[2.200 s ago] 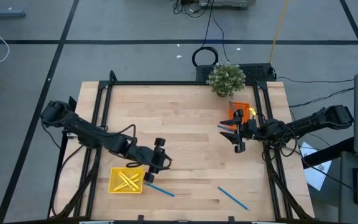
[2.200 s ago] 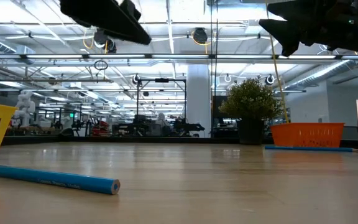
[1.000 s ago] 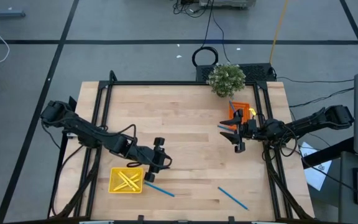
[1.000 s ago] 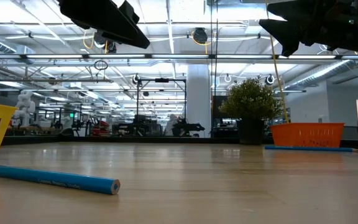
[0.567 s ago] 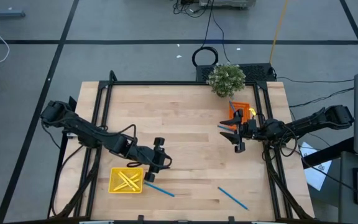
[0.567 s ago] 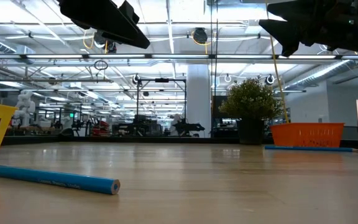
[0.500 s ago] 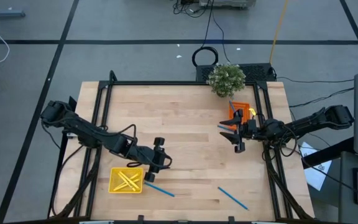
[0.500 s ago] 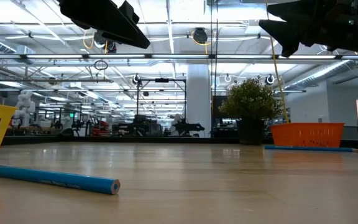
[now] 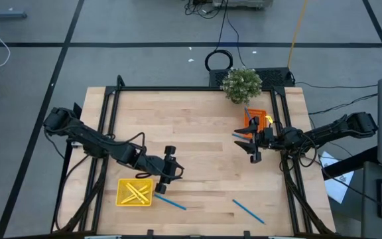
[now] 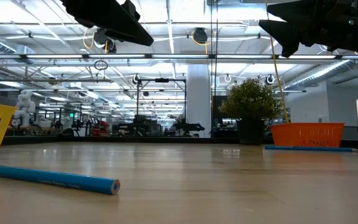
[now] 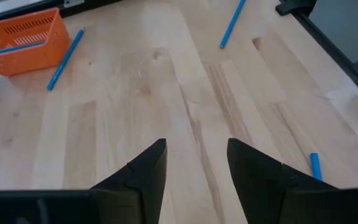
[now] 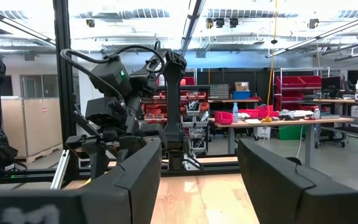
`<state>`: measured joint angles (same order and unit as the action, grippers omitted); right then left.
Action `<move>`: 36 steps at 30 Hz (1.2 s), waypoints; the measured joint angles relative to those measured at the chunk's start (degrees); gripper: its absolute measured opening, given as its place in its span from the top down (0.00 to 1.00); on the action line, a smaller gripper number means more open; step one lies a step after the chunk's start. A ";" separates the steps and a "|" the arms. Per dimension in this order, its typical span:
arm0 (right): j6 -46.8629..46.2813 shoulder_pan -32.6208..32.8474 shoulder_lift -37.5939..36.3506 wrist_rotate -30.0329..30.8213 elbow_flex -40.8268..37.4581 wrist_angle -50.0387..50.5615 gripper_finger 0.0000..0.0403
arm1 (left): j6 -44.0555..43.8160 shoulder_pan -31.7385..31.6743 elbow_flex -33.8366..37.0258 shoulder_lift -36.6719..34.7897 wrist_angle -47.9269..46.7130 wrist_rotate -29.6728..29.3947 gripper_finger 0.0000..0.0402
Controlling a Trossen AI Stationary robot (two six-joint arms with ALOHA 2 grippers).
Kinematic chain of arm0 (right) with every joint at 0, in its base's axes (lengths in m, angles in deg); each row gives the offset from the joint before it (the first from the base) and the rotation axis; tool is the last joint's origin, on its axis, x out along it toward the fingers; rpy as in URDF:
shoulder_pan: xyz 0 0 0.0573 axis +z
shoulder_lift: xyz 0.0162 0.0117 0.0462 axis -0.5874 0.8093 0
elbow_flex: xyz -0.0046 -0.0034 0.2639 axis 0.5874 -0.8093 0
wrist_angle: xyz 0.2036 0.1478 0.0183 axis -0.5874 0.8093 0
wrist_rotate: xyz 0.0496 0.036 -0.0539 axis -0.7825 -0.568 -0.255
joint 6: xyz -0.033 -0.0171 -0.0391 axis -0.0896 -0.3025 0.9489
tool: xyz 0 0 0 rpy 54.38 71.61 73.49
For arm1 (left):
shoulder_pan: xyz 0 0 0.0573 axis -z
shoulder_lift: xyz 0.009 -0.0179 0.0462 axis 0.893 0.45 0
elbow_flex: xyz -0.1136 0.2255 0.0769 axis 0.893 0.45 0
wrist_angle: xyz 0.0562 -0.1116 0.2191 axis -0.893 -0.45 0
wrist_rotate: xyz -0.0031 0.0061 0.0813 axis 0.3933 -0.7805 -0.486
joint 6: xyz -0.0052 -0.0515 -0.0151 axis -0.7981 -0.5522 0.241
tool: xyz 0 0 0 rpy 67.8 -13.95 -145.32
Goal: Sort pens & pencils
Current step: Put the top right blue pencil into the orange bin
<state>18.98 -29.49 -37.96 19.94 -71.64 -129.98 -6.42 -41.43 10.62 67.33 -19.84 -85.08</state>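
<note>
**High view: both grippers hovering, holding nothing**

Left gripper (image 9: pixel 172 163) hanging with fingers parted beside the yellow tray (image 9: pixel 121 197) containing crossed yellow pencils (image 9: pixel 135 192). Right gripper (image 9: pixel 253 145) idling, fingers spread, near the orange tray (image 9: pixel 251 119). Lying on the table (image 9: pixel 197 119): 2 blue pencils (image 9: pixel 170 201), (image 9: pixel 249 211), plus 1 blue pencil (image 9: pixel 239 135) beside the orange tray.

A yellow tray (image 9: pixel 134 193) holds yellow pencils (image 9: pixel 136 192), an orange tray (image 9: pixel 258 119) sits on the pale wood-grain table (image 9: pixel 197 146), and blue pencils (image 9: pixel 248 211) lie loose beside dark arms.
</note>
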 joint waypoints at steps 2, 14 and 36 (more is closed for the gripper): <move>0.00 0.00 0.00 0.01 0.00 -0.04 0.50 | -0.10 0.00 0.00 0.00 0.14 -0.02 0.56; -0.01 0.00 0.00 0.02 0.00 -0.04 0.50 | -0.11 0.00 0.00 0.00 0.12 -0.02 0.56; -1.51 0.00 -0.01 0.02 0.00 0.36 0.50 | -0.20 0.00 0.00 0.00 0.11 0.00 0.56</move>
<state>17.47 -29.49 -37.96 19.96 -71.64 -129.63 -6.61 -41.43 10.62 67.33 -19.73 -85.08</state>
